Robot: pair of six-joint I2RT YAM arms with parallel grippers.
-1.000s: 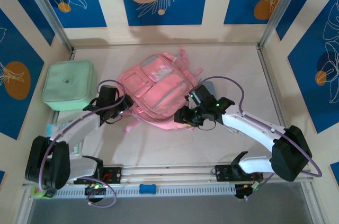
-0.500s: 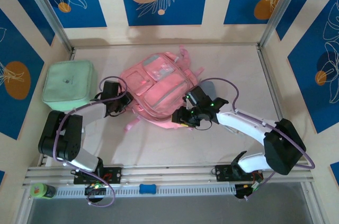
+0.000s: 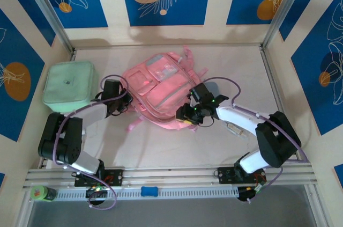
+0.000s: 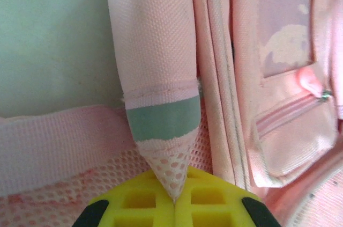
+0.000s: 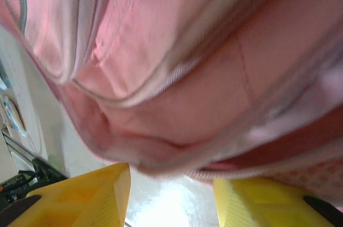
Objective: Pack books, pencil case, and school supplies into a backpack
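Backpack [image 3: 161,98] lies front-up, long axis near-to-far, left jaws clamped on its strap [image 4: 161,170], right jaws half-open beside it.

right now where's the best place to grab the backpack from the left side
The tapered strap end on the backpack, at its left edge, approached low from the left. It narrows to a thin flat tip clear of the bulky body; the left end effector is shut on it.

Mint-green lidded box [image 3: 69,86] on table [image 3: 177,146], left; blue piece [image 3: 149,190] on rail [image 3: 187,192].
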